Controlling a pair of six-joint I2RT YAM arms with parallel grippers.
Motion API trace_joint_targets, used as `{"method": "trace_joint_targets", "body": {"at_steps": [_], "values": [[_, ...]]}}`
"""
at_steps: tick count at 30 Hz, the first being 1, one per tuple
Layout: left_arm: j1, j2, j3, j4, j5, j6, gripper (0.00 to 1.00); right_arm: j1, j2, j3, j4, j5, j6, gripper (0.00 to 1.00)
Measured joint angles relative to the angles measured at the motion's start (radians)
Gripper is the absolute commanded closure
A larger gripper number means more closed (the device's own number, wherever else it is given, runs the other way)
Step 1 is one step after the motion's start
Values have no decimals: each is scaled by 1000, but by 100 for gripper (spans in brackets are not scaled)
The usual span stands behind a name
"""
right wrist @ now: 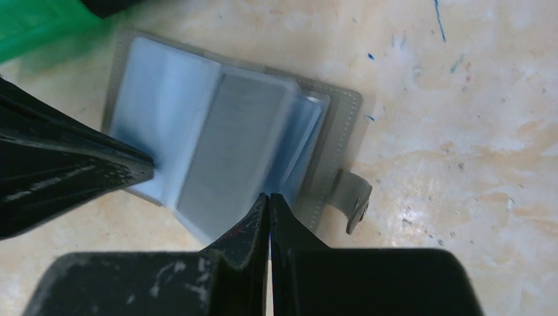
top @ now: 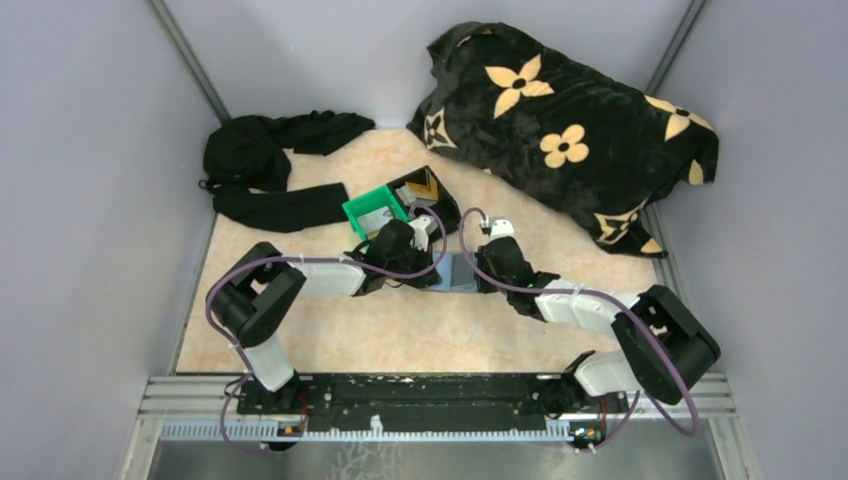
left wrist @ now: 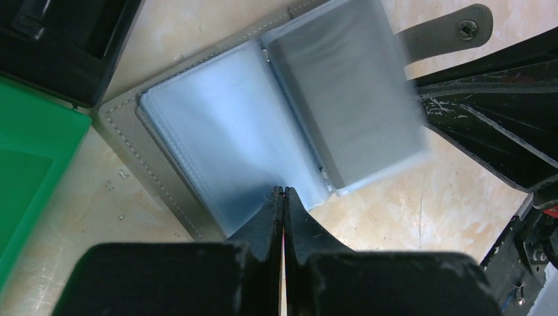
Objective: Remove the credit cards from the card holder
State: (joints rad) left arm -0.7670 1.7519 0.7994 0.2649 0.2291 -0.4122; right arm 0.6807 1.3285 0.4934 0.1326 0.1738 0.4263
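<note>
The grey-blue card holder lies open on the table between my two grippers, with its clear sleeves up. A silvery-grey sleeve page is being turned over the right panel, blurred, and sticks out past the holder's near edge; it also shows in the right wrist view. My left gripper is shut, its tips on the left panel's sleeve. My right gripper is shut at the grey page's edge. A golden-tan card shows in the black bin.
A green bin and a black bin stand just behind the holder. The holder's snap strap sticks out to the right. Black clothing lies at the back left. A flowered blanket lies at the back right.
</note>
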Motion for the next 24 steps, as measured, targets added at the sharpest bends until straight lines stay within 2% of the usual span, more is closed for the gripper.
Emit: {"method": "trace_joint_targets", "body": {"at_steps": [15, 24], "values": [[0, -27, -22, -9, 2, -2, 100, 24, 5, 52, 26, -49, 2, 100], [-1, -295, -71, -253, -75, 5, 100, 24, 26, 50, 34, -45, 4, 100]]}}
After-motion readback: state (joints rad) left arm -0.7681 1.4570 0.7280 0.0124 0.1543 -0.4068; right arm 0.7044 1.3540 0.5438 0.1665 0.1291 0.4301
